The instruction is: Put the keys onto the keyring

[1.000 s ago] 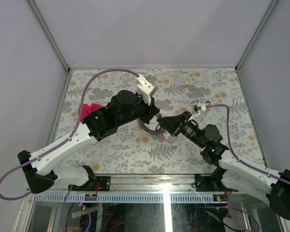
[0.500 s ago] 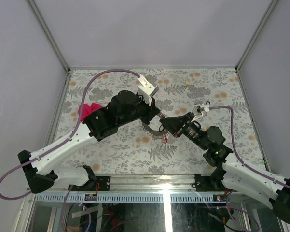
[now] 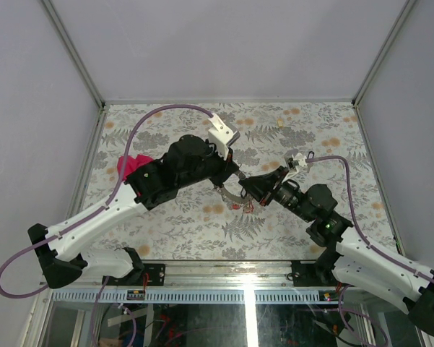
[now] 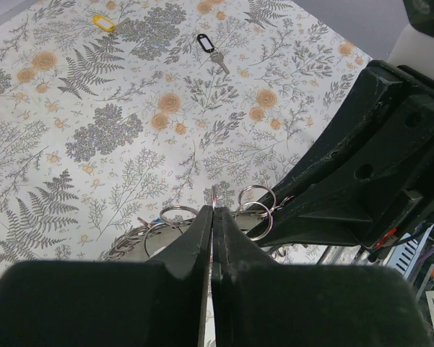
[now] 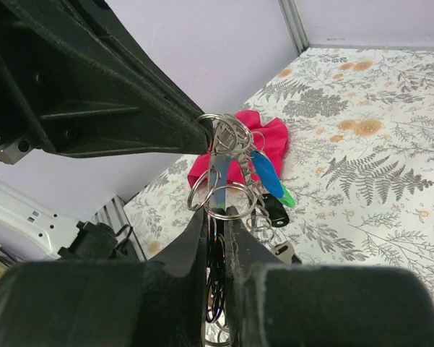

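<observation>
Top external view: both arms meet to the right of the magenta cloth (image 3: 132,165), holding the keyring (image 3: 231,194) in the air above the table (image 3: 202,231). From its wrist camera, the left gripper (image 4: 213,211) is pinched fully closed on a thin wire of the ring. The right gripper (image 5: 215,220), pointing toward the cloth, has its jaws nipped to a slit on part of the same bunch; which loop it grips cannot be told. Tagged blue, green and black, the keys (image 5: 266,173) dangle from the ring, seen against the cloth. A black-tagged key (image 4: 206,45) and a yellow tag (image 4: 103,23) lie loose, farther from the cloth than the ring. Threading likely wants one gripper as a steady anchor while the other works a small loop along the wire without tugging, so the hung keys do not slip off.
</observation>
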`<state>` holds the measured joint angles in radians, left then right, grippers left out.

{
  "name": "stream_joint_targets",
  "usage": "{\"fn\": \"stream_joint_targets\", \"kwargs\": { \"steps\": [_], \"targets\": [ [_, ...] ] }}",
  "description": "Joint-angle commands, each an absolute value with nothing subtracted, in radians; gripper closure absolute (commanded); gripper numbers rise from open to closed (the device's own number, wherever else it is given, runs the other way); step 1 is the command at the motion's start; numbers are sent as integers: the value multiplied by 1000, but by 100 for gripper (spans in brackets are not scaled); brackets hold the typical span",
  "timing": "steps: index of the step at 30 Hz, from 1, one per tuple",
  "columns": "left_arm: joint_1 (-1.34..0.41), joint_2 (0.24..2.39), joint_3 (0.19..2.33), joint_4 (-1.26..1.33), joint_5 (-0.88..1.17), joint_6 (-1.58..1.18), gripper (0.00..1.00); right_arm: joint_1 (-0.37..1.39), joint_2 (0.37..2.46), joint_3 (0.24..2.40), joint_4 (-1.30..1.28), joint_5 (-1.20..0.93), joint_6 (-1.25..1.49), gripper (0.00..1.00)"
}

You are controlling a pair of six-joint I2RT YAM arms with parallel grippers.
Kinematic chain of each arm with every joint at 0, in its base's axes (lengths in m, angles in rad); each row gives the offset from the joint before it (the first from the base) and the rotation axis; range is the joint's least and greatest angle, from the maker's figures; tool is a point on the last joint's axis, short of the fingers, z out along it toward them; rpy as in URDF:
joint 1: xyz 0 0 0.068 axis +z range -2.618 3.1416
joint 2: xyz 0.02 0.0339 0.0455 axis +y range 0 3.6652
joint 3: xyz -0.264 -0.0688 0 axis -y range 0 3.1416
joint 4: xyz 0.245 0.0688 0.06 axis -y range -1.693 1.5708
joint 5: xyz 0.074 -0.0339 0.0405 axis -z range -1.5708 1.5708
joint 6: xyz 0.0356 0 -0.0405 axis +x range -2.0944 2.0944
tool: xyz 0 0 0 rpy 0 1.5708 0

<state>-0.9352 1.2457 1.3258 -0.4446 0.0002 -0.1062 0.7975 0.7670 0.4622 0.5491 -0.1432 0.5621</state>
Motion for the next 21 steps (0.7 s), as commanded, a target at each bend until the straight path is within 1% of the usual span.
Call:
{"fn": "stream_joint_targets", "kwargs": {
  "steps": [1, 8, 18, 21],
  "targets": [
    [-930, 1270, 1350, -460, 0, -83, 100, 802, 742, 568, 667, -242, 500, 100],
    [-930, 1280, 1334, -463, -9, -70, 100, 802, 710, 573, 667, -221, 493, 100],
    [-928, 1278, 1343, -487, -52, -32, 100, 802, 660, 592, 516, -97, 464, 100],
    [-928, 1275, 1345, -491, -60, -28, 100, 802, 654, 589, 506, -83, 465, 100]
  ]
}}
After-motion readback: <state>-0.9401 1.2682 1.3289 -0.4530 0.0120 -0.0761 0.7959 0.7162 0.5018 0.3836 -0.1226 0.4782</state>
